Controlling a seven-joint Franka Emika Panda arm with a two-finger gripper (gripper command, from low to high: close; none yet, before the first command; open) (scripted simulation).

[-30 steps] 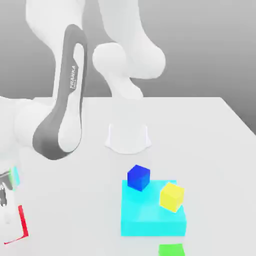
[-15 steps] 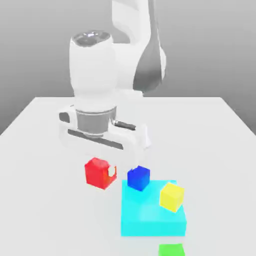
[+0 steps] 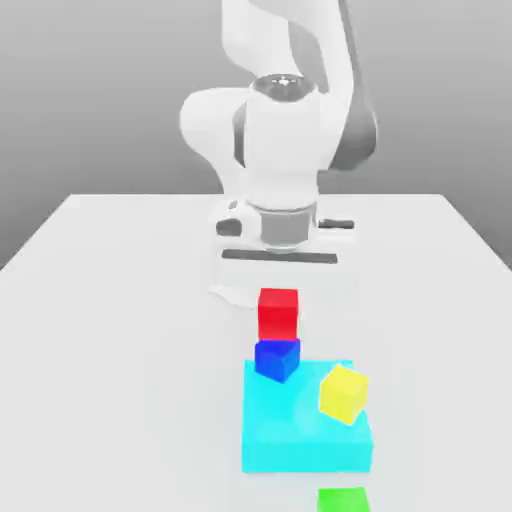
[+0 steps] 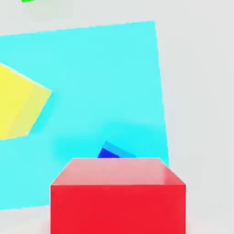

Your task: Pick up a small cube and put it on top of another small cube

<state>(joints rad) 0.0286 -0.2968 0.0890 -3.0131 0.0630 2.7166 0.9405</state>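
The small red cube [image 3: 278,312] stands directly over the small dark blue cube [image 3: 277,360], their faces touching or nearly so; I cannot tell which. The blue cube sits on the far corner of the flat cyan block [image 3: 300,430]. My gripper [image 3: 279,272] hangs straight above the red cube, with the white hand body close over its top. In the hand view the red cube [image 4: 118,196] looms large and close, and a sliver of the blue cube [image 4: 111,153] peeks out behind it.
A yellow cube [image 3: 343,393] lies tilted on the cyan block [image 4: 91,82], toward the exterior view's right of the stack; it also shows in the hand view [image 4: 18,105]. A green cube [image 3: 343,500] sits on the table by the cyan block's near edge. The arm's base stands behind.
The arm swung from the exterior view's left to the centre, carrying the red cube from the table beside the cyan block up and over onto the blue cube.
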